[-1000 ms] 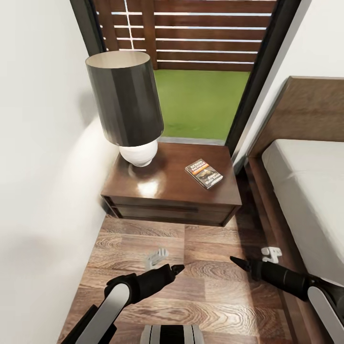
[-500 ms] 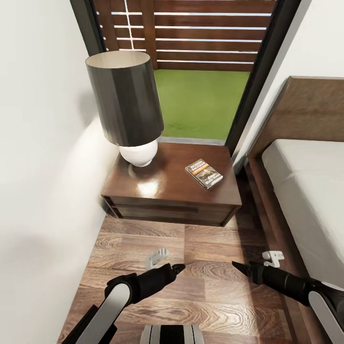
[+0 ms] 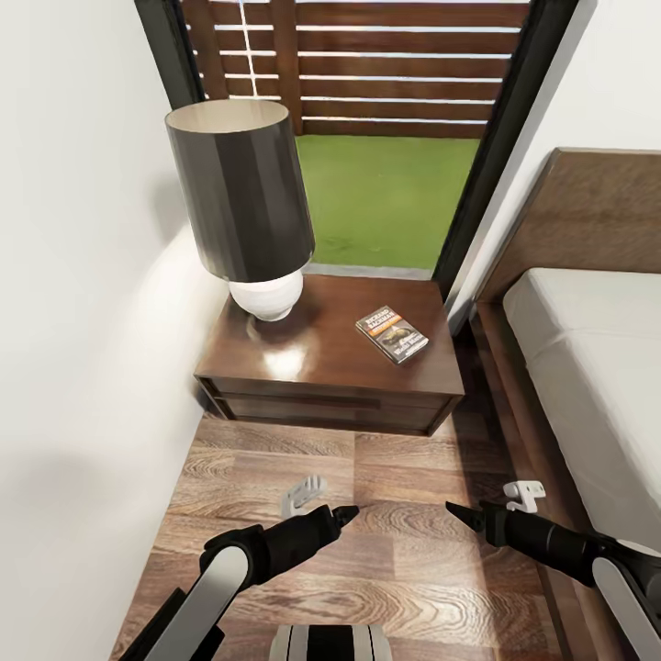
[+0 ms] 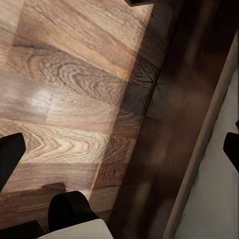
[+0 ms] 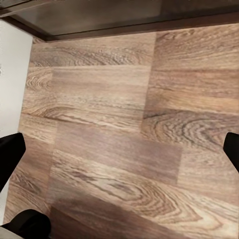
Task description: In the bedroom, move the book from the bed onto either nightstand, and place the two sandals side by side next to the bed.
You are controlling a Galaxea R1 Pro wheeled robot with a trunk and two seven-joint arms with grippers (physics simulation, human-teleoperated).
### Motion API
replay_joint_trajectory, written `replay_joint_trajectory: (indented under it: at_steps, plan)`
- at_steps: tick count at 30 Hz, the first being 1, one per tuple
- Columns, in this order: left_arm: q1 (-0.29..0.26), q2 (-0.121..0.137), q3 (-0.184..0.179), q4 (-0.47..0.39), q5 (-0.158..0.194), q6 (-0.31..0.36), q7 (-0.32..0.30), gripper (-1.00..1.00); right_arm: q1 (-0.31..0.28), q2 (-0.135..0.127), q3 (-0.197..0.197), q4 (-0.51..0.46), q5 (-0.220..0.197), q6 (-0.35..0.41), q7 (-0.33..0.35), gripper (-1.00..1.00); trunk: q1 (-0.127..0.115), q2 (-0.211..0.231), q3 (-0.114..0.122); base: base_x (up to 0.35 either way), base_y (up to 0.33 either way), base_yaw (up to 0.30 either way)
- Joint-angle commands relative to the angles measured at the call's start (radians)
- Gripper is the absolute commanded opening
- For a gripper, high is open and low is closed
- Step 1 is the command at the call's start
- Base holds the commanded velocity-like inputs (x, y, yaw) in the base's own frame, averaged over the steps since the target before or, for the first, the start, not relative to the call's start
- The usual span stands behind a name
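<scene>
- On your far left is a plain white wall [image 3: 83, 275]. It boxes in this corner, so you have little room on that side.
- Next comes a lamp [image 3: 240, 197] with a dark shade. It stands on the left part of the nightstand [image 3: 321, 367], which leaves the right part free for other things.
- The book [image 3: 392, 333] lies flat on that free part, near the edge closest to the bed. I think the book job is done, since it rests on the nightstand and nothing holds it.
- Low down, your left gripper [image 3: 341, 514] hangs over the wood floor [image 3: 404, 569] with nothing in it. In the left wrist view its fingers [image 4: 10, 154] sit at the far edges, so it is spread wide.
- Your right gripper [image 3: 457, 509] hangs over the floor too, just beside the bed. It is spread wide and holds nothing, ready for the next thing.
- On your right is the bed [image 3: 588, 367], with its pale mattress and dark wood frame.
- You still need the two blue sandals. I would guess you must turn away to look for them.
</scene>
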Motion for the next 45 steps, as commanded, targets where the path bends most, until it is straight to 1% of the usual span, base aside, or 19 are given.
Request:
replay_joint_trajectory:
  at_steps: [1,15,45]
  plan:
    - [0.0,0.001,-0.001,-0.003,0.011,-0.001,0.01,1.0,-0.001,0.0,-0.001,-0.001,-0.001,0.009,0.004,1.0,0.0,0.0,0.0,0.0,0.0,0.0]
    - [0.003,0.0,-0.001,-0.007,0.015,-0.001,0.009,1.0,-0.009,0.0,-0.002,-0.001,0.001,0.054,0.006,1.0,0.0,0.0,0.019,0.0,0.0,0.0]
    - [0.003,0.0,0.0,-0.009,0.016,0.0,0.006,1.0,-0.015,0.0,0.005,-0.001,0.001,0.063,0.005,1.0,0.0,0.0,0.068,0.0,0.0,0.0]
